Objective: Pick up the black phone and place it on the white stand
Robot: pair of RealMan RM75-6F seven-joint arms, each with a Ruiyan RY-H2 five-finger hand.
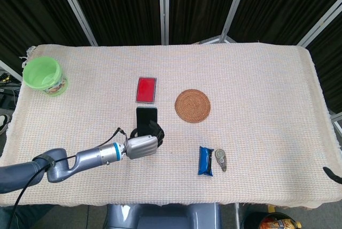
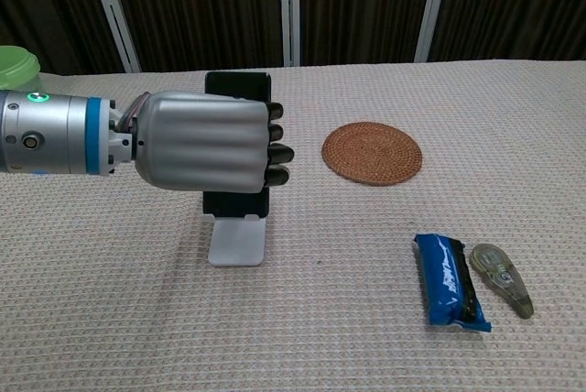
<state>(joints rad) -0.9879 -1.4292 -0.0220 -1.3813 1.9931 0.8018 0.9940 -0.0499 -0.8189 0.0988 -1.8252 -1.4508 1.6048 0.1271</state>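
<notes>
The black phone (image 1: 146, 116) (image 2: 237, 86) stands upright, gripped by my left hand (image 1: 142, 144) (image 2: 206, 140), whose fingers wrap around its middle. Its lower edge sits at the white stand (image 2: 237, 243), whose flat base shows below the hand in the chest view. In the head view the hand hides the stand. My right hand shows only as a dark tip (image 1: 333, 174) at the right edge of the head view.
A green cup (image 1: 44, 76) stands at the far left. A red card (image 1: 146, 89) lies behind the phone. A round woven coaster (image 1: 192, 105) (image 2: 372, 152) sits to the right. A blue snack packet (image 2: 450, 282) and a correction tape (image 2: 501, 278) lie at the front right.
</notes>
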